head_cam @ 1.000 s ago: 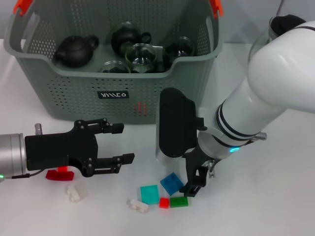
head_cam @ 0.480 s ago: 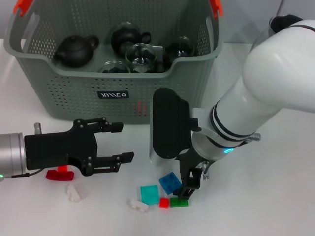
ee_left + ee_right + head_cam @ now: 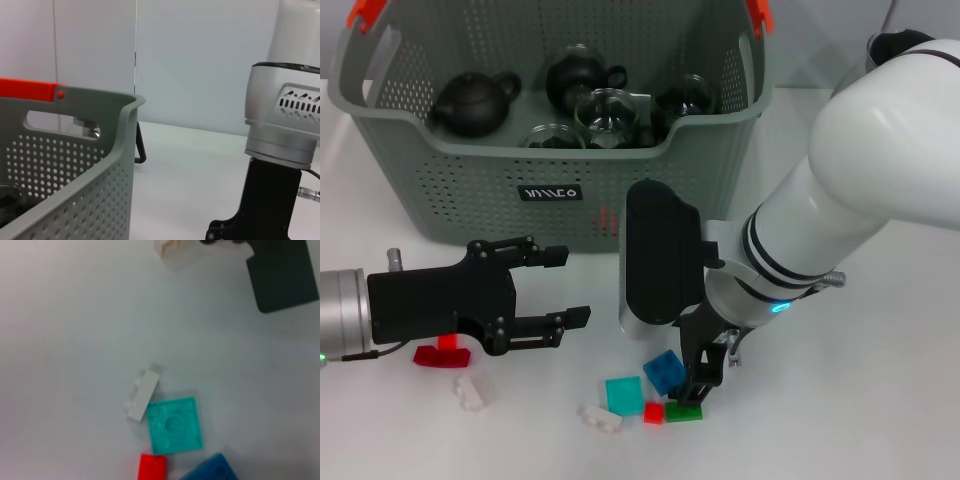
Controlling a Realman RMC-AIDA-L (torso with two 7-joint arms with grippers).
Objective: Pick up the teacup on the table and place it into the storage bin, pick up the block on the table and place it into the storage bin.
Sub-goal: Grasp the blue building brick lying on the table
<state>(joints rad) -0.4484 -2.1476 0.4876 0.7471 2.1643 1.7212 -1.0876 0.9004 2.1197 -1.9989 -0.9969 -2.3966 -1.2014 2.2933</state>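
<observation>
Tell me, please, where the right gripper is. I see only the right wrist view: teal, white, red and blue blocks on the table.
Observer: In the head view the right gripper is low over the table, right beside a green block that your view lacks.
Operator: And the left gripper?
Observer: The left gripper is open and holds nothing, in front of the storage bin.
Operator: Is any teacup on the table?
Observer: I see none there; dark teapots and glass cups sit inside the bin.
</observation>
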